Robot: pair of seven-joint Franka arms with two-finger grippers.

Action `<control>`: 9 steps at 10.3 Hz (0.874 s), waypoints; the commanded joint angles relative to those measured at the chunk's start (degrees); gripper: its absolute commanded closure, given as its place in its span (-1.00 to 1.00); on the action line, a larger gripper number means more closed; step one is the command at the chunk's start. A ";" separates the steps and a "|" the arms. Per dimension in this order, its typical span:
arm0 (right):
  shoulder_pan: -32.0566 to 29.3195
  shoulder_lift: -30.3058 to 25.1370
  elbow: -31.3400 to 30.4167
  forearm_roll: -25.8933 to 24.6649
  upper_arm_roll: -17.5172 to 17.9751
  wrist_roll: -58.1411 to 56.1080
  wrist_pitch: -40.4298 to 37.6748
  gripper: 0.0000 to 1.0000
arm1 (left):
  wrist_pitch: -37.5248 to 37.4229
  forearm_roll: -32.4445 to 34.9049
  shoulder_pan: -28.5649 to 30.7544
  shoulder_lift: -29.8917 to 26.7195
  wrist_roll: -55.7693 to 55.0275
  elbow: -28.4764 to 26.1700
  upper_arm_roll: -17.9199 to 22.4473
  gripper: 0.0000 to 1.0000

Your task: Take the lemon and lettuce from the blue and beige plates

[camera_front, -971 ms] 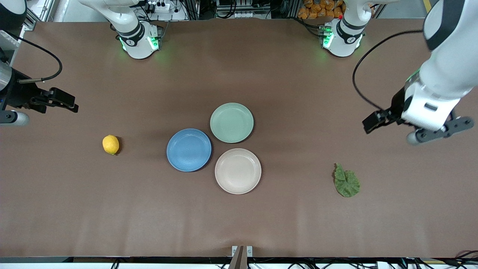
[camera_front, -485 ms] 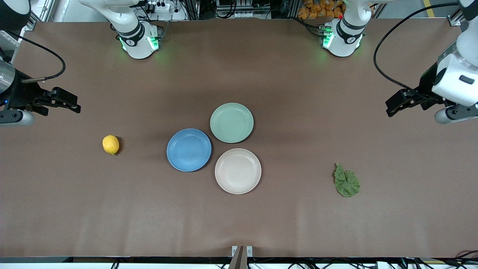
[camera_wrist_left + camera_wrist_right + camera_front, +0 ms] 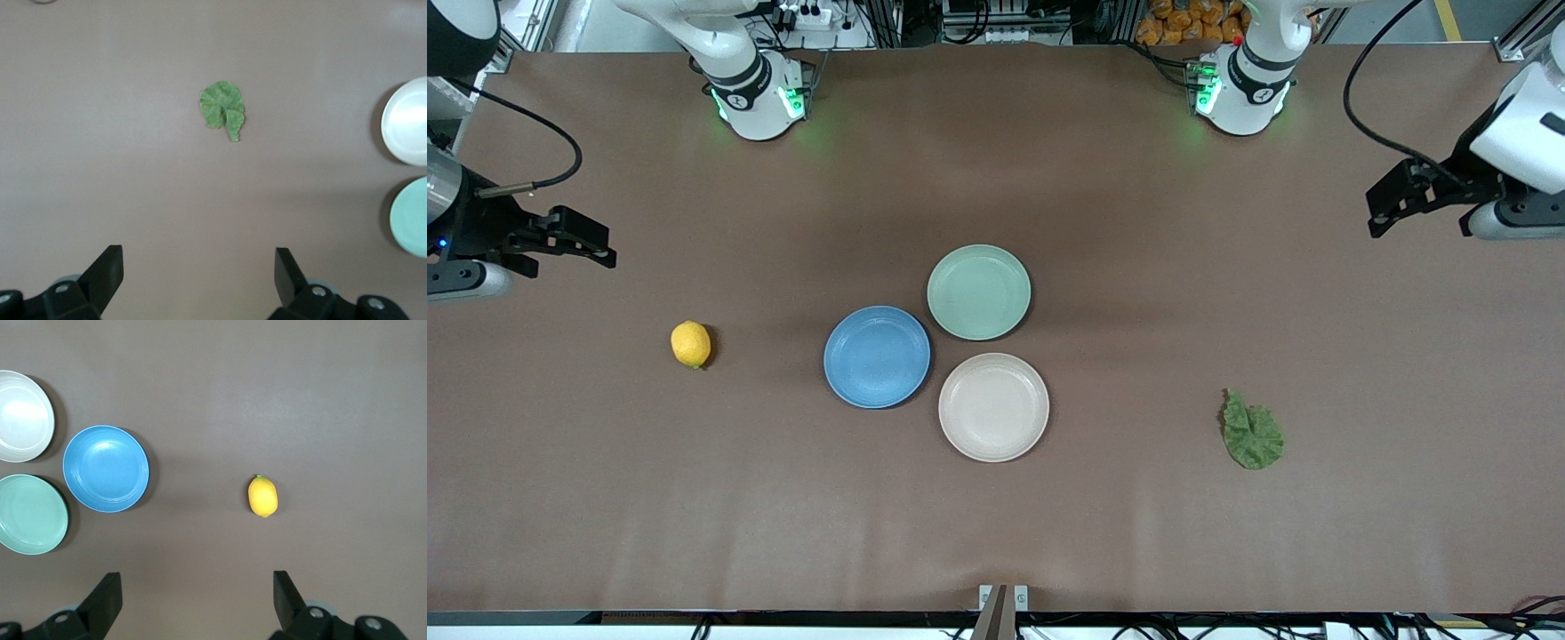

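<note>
The yellow lemon lies on the bare table toward the right arm's end, apart from the plates; it also shows in the right wrist view. The dark-green lettuce lies flat on the table toward the left arm's end, also in the left wrist view. The blue plate and the beige plate sit mid-table, both empty. My right gripper is open and empty, high over the table at its own end. My left gripper is open and empty, high over its own end.
A pale mint-green plate, empty, lies close to the blue and beige plates, farther from the front camera than both. The brown table spreads wide around the three plates. The two arm bases stand along the table's back edge.
My left gripper has risen and drawn away from the lettuce toward its own end of the table. My right gripper has barely moved. Lemon, lettuce and plates lie as before.
</note>
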 commanded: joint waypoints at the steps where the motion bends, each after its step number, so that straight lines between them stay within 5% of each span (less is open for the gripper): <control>1: -0.19 -1.09 -1.29 -0.68 0.15 -0.75 -0.04 -1.00 | 0.19 0.21 2.63 -4.19 4.43 -5.30 -0.71 -1.00; 9: -0.27 -1.53 -1.73 -0.68 -0.11 -0.13 -1.09 -1.00 | 0.10 -4.01 5.36 -4.54 5.85 -6.72 -1.94 -1.00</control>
